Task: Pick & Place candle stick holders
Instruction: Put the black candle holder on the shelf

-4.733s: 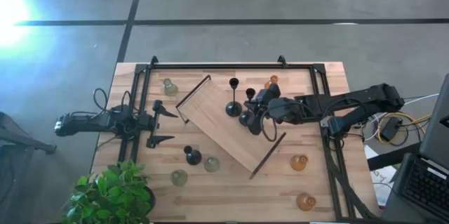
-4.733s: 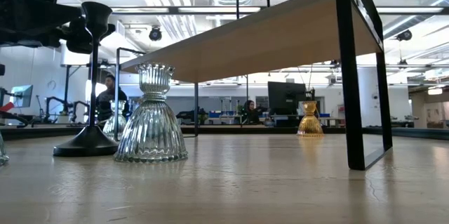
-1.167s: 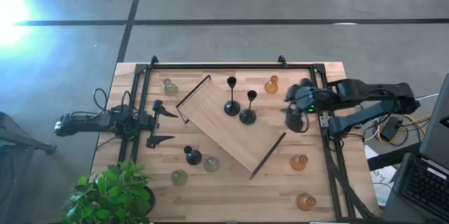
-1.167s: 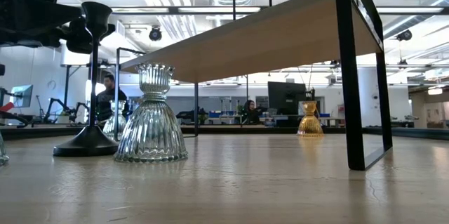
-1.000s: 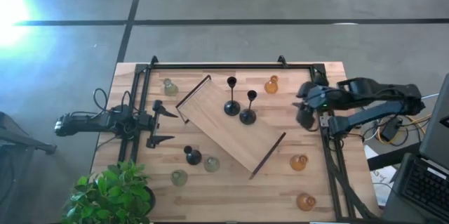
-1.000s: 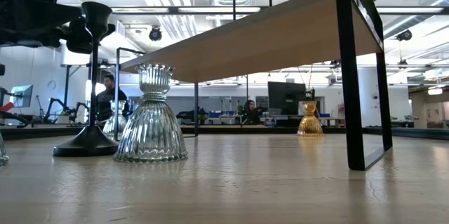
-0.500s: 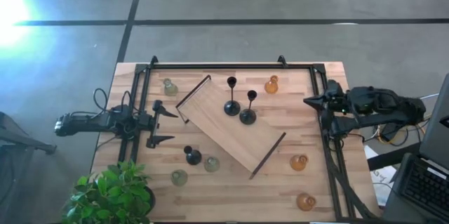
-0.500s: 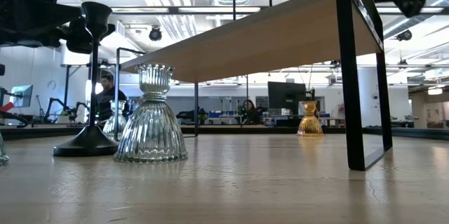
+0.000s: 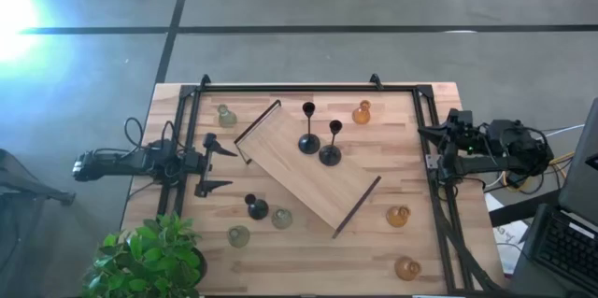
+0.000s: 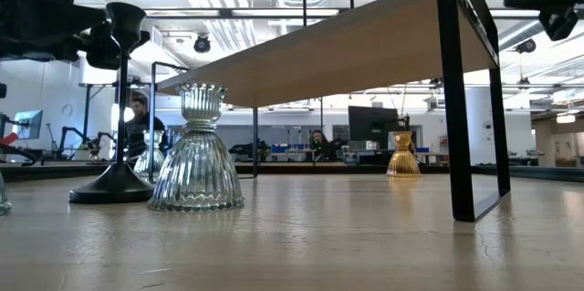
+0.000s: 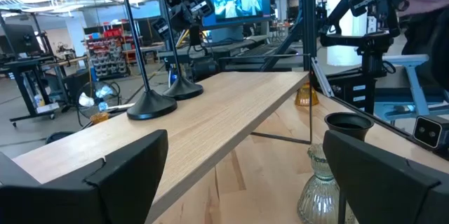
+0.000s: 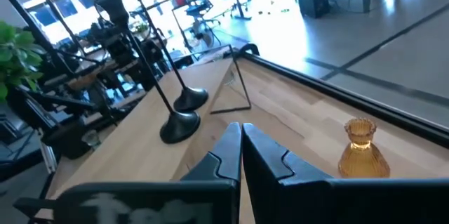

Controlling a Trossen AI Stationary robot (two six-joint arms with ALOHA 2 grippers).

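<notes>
On the bench point(image 9: 392, 102) we are taking the slanted wooden board point(image 9: 313, 172) as our landmark, and two black holders point(image 9: 319, 141) are already standing upright on it, side by side near its middle.

Off the board we are counting seven more. To its left, a third black holder point(image 9: 255, 207) is standing with a green glass one point(image 9: 281, 217) just beside it, a second green one point(image 9: 238, 235) a little further out, and a third green one point(image 9: 225, 115) beyond the board's far left corner. To its right, one amber holder point(image 9: 362, 112) is sitting near the board's far end, another point(image 9: 398, 215) off its near right corner, and the last point(image 9: 406, 267) well beyond that toward the bench's near edge.

We are judging the amber holder near the far end as the likeliest next pick: it is lying between the board and the right tool point(image 9: 437, 135), upright with its long axis vertical, and the right arm is clearly the nearer one.

That arm is folding back over the bench's right rail, its tool pointing toward the board with fingers point(image 12: 242, 155) pressed together and holding nothing, so we are expecting it must spread before any reach.

The left tool point(image 9: 217, 162) is waiting left of the board, fingers point(image 11: 105, 175) spread wide, empty.
</notes>
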